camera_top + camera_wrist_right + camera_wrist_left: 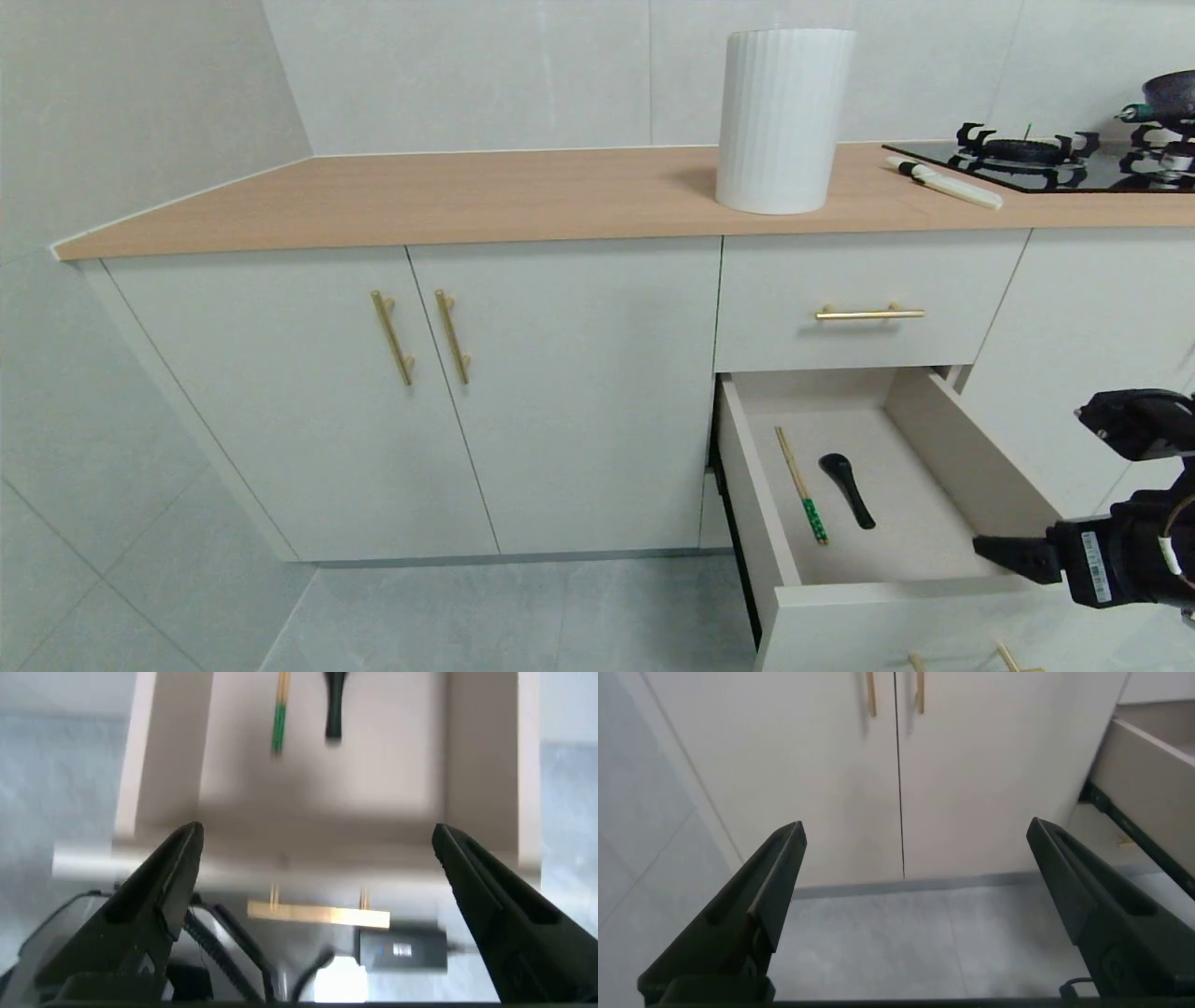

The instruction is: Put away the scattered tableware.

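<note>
Right gripper (pixel 316 896) is observed with fingers spread wide and nothing held, positioned above the front panel and gold handle (pixel 318 917) of the open drawer (pixel 962 457). Left gripper (pixel 910 915) is likewise found spread and empty, faced toward the closed cabinet doors (pixel 971 765). Chopsticks (pixel 801 485) and a black spoon (pixel 848 488) are laid side by side, not touching, on the drawer floor. A pale slender utensil (pixel 943 182) is noted on the countertop (pixel 467 196), between a white ribbed canister (pixel 782 119) and the hob (pixel 1055 168).
</note>
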Controlling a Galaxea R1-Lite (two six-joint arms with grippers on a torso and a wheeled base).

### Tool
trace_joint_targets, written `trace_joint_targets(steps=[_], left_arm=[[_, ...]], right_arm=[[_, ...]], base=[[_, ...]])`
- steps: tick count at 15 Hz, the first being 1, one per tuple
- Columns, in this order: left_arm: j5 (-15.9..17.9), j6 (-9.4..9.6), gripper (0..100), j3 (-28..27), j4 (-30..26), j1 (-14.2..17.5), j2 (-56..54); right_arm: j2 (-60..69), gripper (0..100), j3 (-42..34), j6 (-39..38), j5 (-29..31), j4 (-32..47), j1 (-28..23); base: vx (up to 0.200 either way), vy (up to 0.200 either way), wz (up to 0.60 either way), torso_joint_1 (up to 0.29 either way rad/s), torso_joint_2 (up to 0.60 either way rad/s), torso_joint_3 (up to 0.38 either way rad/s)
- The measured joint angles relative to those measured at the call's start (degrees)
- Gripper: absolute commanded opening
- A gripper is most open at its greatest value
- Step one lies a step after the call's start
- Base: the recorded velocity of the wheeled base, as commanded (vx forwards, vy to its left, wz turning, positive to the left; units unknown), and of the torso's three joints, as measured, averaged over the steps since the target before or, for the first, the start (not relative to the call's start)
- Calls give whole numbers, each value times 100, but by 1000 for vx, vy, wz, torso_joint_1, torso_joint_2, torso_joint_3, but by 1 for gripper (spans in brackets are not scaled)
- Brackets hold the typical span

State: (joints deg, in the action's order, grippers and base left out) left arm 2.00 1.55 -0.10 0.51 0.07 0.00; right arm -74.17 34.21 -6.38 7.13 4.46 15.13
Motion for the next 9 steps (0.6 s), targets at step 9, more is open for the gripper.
trace_joint_targets(steps=[9], left_arm=[[-6,-29,100,0,0,0,0]], right_arm=[[-1302,100,199,-11,-768,660,5]], base=[[0,0,0,0,0,0]])
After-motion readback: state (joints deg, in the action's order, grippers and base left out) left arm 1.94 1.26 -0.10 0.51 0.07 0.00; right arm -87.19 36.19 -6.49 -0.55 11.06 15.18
